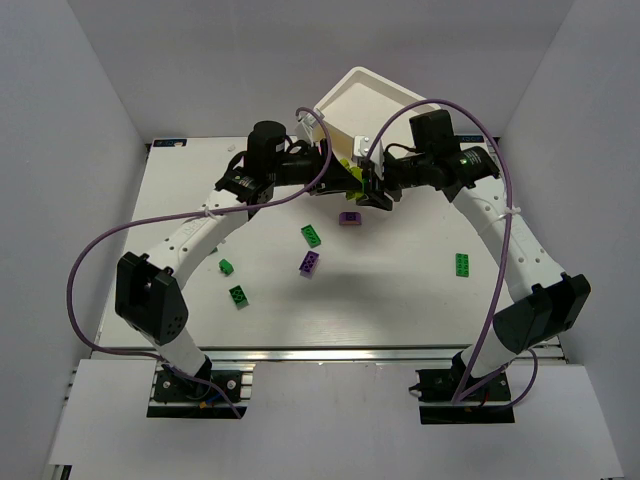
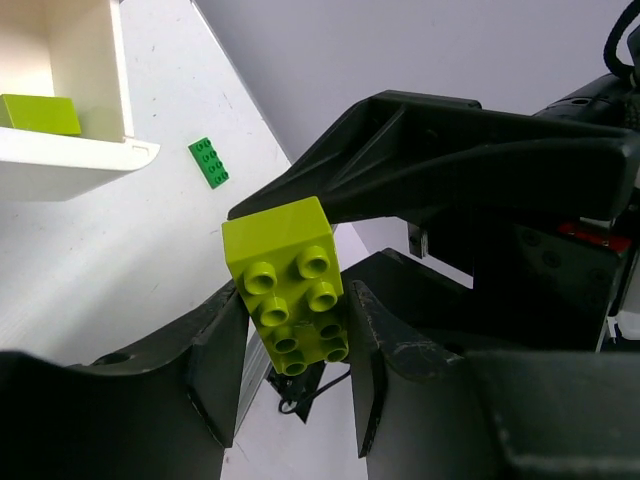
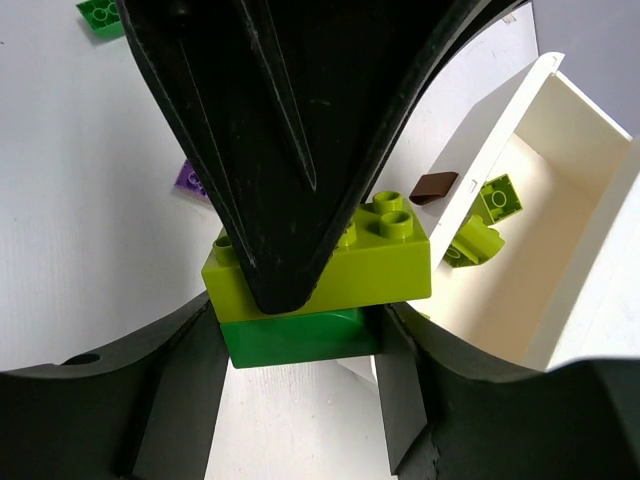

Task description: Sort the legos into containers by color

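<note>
My left gripper [image 2: 295,345] clamps the yellow-green brick [image 2: 280,255]; my right gripper [image 3: 298,348] pinches the dark green brick [image 3: 290,336] stuck beneath it.

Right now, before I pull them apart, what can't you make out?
Top view: the bricks' joint, hidden between left gripper and right gripper.
Left wrist: dark green brick, hidden behind yellow-green brick.
Right wrist: purple brick, mostly behind the left gripper's finger; white bin, cut off by the frame edge.
</note>
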`<state>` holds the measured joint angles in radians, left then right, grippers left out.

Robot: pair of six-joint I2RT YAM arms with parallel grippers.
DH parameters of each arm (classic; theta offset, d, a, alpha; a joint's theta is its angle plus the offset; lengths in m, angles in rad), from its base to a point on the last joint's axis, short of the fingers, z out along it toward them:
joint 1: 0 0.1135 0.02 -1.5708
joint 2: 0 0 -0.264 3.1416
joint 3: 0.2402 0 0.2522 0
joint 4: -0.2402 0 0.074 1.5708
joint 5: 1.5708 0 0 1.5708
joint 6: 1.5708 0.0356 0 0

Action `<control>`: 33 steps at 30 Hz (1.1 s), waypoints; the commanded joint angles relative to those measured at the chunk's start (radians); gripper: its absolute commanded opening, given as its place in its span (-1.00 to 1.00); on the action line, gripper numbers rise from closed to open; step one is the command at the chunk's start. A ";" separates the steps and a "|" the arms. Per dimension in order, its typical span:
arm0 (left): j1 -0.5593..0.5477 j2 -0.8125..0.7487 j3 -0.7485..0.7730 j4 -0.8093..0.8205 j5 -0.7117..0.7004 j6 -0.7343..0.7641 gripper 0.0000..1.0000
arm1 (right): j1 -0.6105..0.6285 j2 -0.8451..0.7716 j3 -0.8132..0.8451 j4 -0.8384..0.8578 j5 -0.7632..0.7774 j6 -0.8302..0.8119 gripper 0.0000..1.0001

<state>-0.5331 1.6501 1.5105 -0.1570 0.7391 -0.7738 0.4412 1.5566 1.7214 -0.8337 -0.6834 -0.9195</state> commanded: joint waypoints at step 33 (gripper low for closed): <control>0.088 -0.018 0.166 -0.127 -0.112 0.097 -0.79 | -0.056 -0.084 -0.126 0.166 0.104 0.174 -1.00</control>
<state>-0.4778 1.6756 1.6344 -0.2920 0.6571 -0.6979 0.4046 1.5101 1.6047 -0.6594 -0.6037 -0.7914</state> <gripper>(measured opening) 0.478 0.578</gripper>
